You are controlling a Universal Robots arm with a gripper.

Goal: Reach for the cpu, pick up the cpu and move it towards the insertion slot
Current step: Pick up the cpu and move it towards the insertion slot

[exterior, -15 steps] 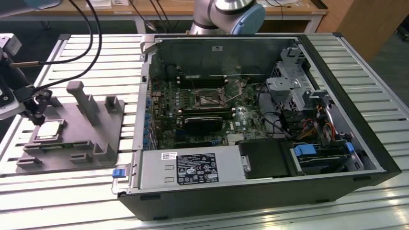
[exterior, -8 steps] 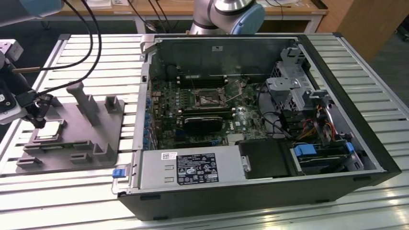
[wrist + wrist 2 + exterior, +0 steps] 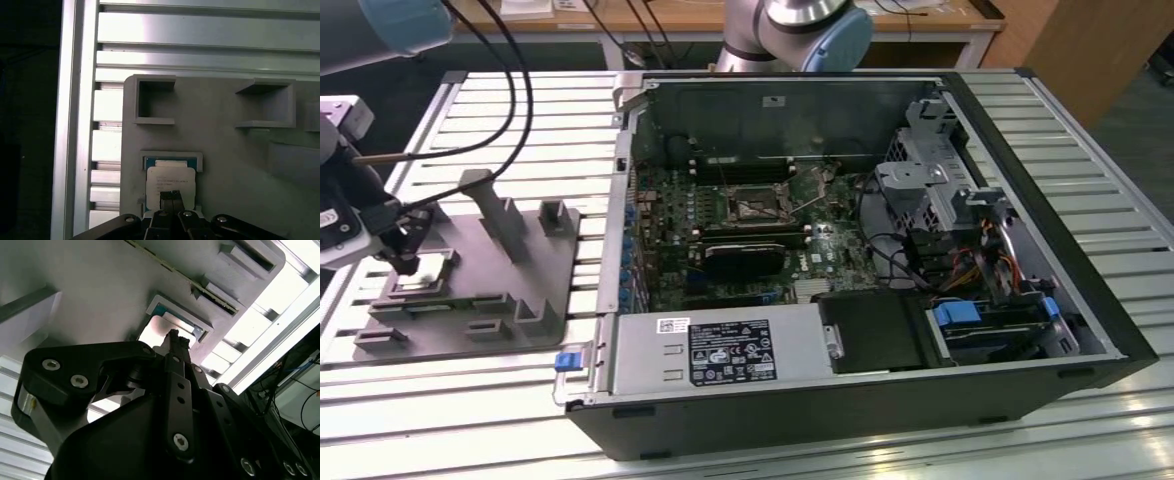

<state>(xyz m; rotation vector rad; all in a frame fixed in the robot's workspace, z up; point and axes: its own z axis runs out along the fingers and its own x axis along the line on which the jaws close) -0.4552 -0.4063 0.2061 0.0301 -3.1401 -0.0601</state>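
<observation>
Silvery-beige square metal cpu [image 3: 170, 181], paler at the rim, over a teal border. Plain grey plastic block with upright posts [image 3: 494, 270]. Silver ribbed aluminium bench [image 3: 454, 400], striped by its grooves. Matte black end effector [image 3: 172, 196]. Black steel computer case [image 3: 1107, 320] around a green circuit board [image 3: 667, 240].

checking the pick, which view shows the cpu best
First wrist view: the cpu lies face-on in its grey holder. The exterior view shows it small; in the second wrist view the gripper partly hides it.

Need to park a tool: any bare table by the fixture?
Bare table slats between the grey block and the edge nearest the exterior camera, and beyond the block. Crowded: the cpu pocket, end effector at it, and inside the case.
</observation>
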